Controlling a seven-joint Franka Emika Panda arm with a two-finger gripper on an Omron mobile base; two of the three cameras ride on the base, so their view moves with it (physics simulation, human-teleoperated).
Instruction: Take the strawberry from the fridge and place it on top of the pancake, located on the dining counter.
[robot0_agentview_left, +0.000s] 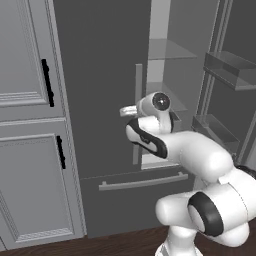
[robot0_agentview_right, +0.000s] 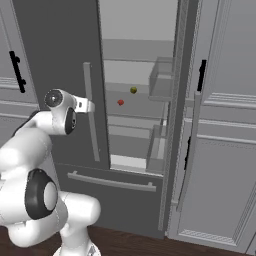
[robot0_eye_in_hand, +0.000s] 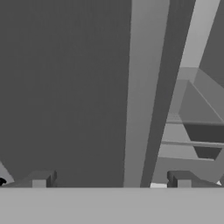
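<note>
We held our gripper (robot0_eye_in_hand: 111, 179) wide and empty before the fridge (robot0_agentview_right: 60, 60) handle (robot0_eye_in_hand: 142, 87); the strawberry (robot0_agentview_right: 120, 102) sat on a shelf (robot0_agentview_right: 140, 107) inside.

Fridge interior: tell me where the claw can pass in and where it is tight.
The fridge stands with its right door swung open. Free: the tall gap between the closed left door's bar handle and the open door's bins. Bare shelf lies right of the strawberry and yellow-green fruit. Tight: around those two fruits.
</note>
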